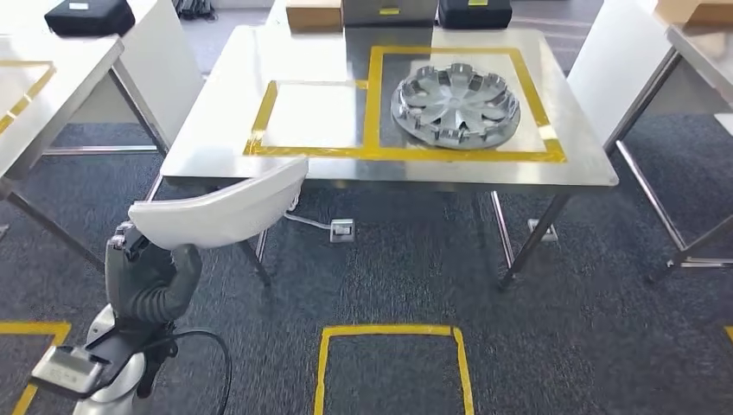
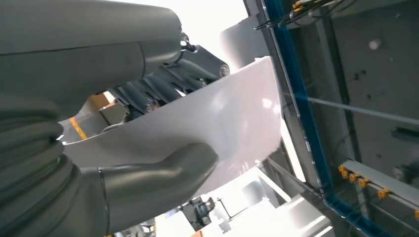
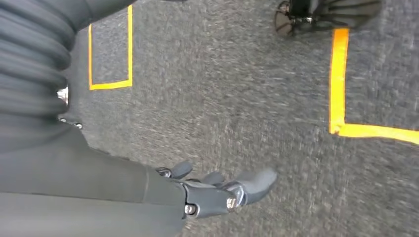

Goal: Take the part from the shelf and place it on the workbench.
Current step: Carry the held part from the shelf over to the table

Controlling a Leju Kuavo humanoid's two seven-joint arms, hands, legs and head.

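Dark grey carpet [image 1: 406, 277] marked with yellow tape squares runs under a steel workbench [image 1: 225, 130], whose top carries two adjoining rectangles of yellow tape [image 1: 372, 154]. In the larger rectangle lies a silver wheel cover [image 1: 455, 105], flat on the metal; the smaller rectangle beside it is bare steel. Beyond the wheel cover, at the far edge of the workbench, sit a cardboard box [image 1: 313, 12] and two dark cases [image 1: 474, 12]. Short of the workbench's near left corner, above the carpet, the left hand [image 1: 147, 277] holds the part [image 1: 220, 210], a long white curved panel, with its far tip reaching about level with the bench's front edge. The left wrist view shows the thick grey thumb [image 2: 163, 170] pressed against one face of the part [image 2: 232, 118] and the darker fingers [image 2: 153, 91] clamped on the opposite face. The right hand [image 3: 217, 190] hangs over the carpet well away from the workbench; its fingers seem loosely extended with nothing in them, though the picture is blurred. A white socket block [image 1: 342, 229] lies on the floor under the workbench.
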